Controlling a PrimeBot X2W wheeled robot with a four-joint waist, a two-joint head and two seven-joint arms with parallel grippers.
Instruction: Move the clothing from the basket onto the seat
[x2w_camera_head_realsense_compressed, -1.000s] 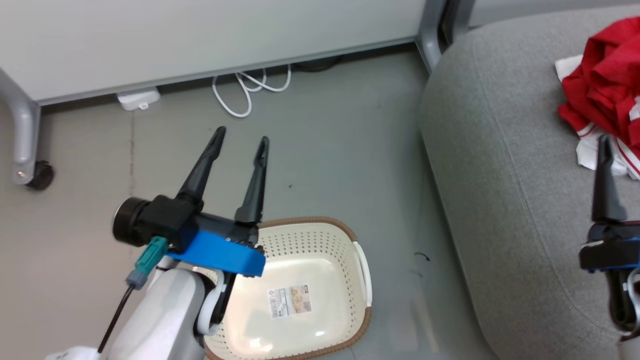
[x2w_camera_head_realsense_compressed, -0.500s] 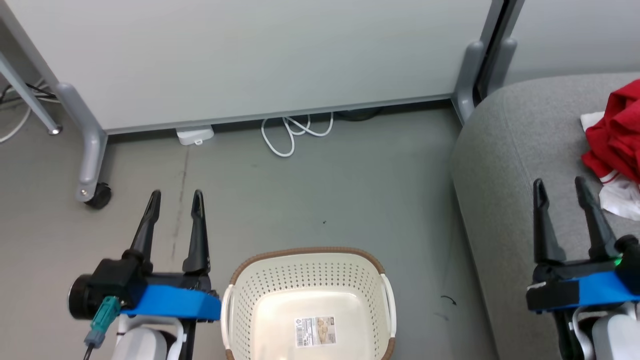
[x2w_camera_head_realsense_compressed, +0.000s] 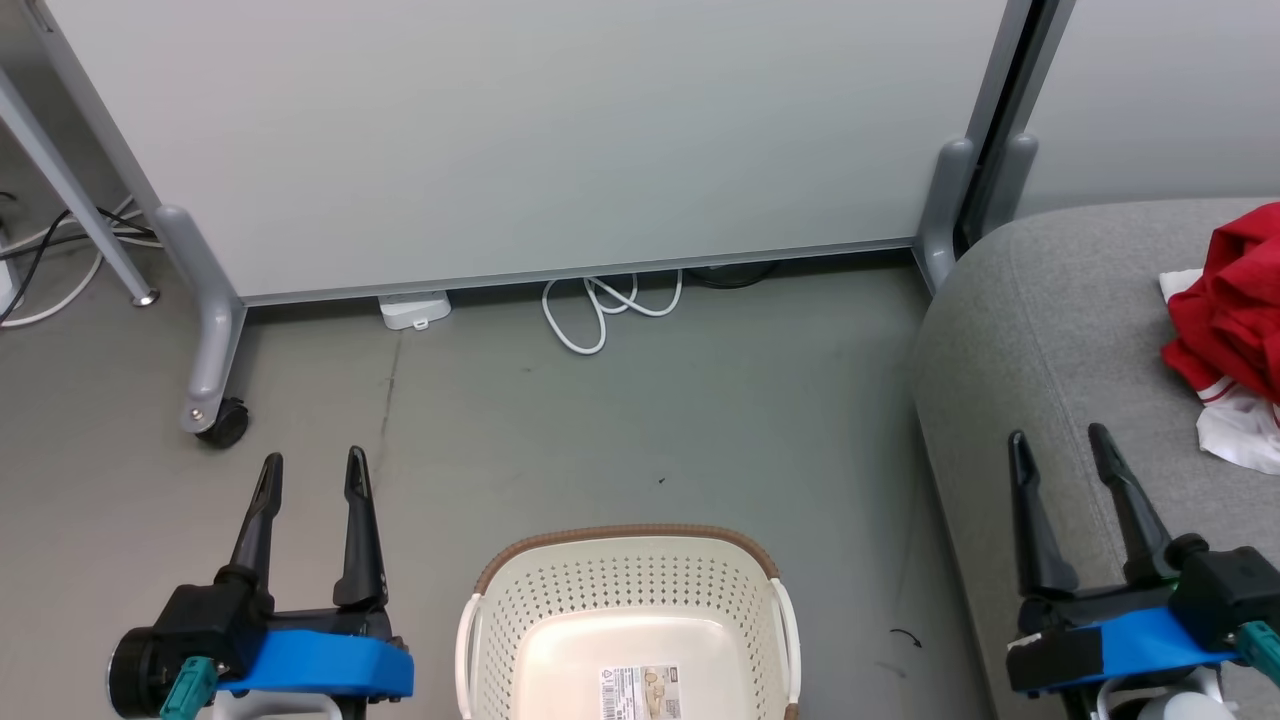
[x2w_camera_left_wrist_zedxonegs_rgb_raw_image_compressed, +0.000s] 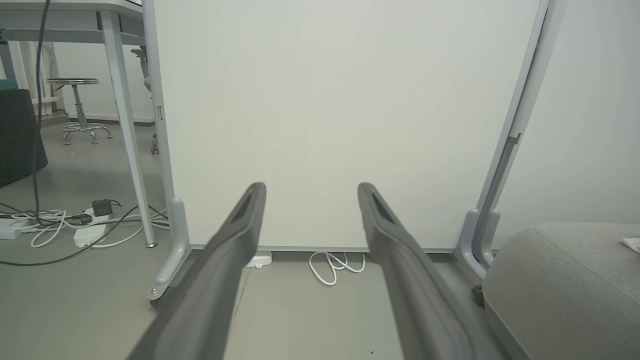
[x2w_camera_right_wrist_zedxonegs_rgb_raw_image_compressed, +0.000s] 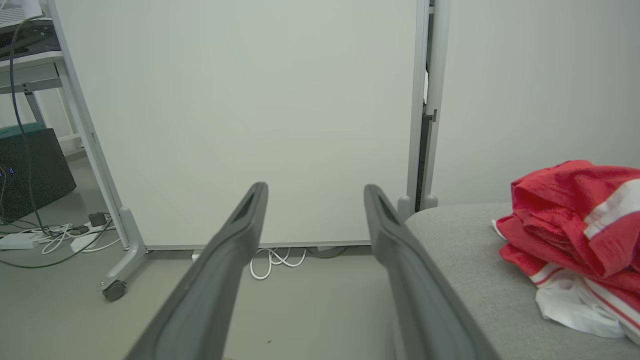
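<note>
The red and white clothing (x2w_camera_head_realsense_compressed: 1232, 330) lies heaped on the grey seat (x2w_camera_head_realsense_compressed: 1040, 330) at the right edge of the head view; the right wrist view shows the clothing (x2w_camera_right_wrist_zedxonegs_rgb_raw_image_compressed: 575, 225) on the seat (x2w_camera_right_wrist_zedxonegs_rgb_raw_image_compressed: 465, 250) too. On the floor at the bottom centre stands the cream basket (x2w_camera_head_realsense_compressed: 625, 610), holding nothing but a label. To the left of the basket, above the floor, my left gripper (x2w_camera_head_realsense_compressed: 312, 472) (x2w_camera_left_wrist_zedxonegs_rgb_raw_image_compressed: 310, 192) is open and holds nothing. My right gripper (x2w_camera_head_realsense_compressed: 1058, 444) (x2w_camera_right_wrist_zedxonegs_rgb_raw_image_compressed: 315, 192) is open above the seat's front left part, short of the clothing.
A pale grey wheeled partition (x2w_camera_head_realsense_compressed: 520, 140) stands behind, with a castor (x2w_camera_head_realsense_compressed: 222, 422) at its left foot. A white cable (x2w_camera_head_realsense_compressed: 605, 310) and a small white box (x2w_camera_head_realsense_compressed: 414, 309) lie at its base. A table leg (x2w_camera_head_realsense_compressed: 75, 190) and cables (x2w_camera_left_wrist_zedxonegs_rgb_raw_image_compressed: 60, 225) are at the far left.
The head view has swung up and to the left, so the whole picture shifted. Both arms have settled low at either side of the basket, both grippers open throughout.
</note>
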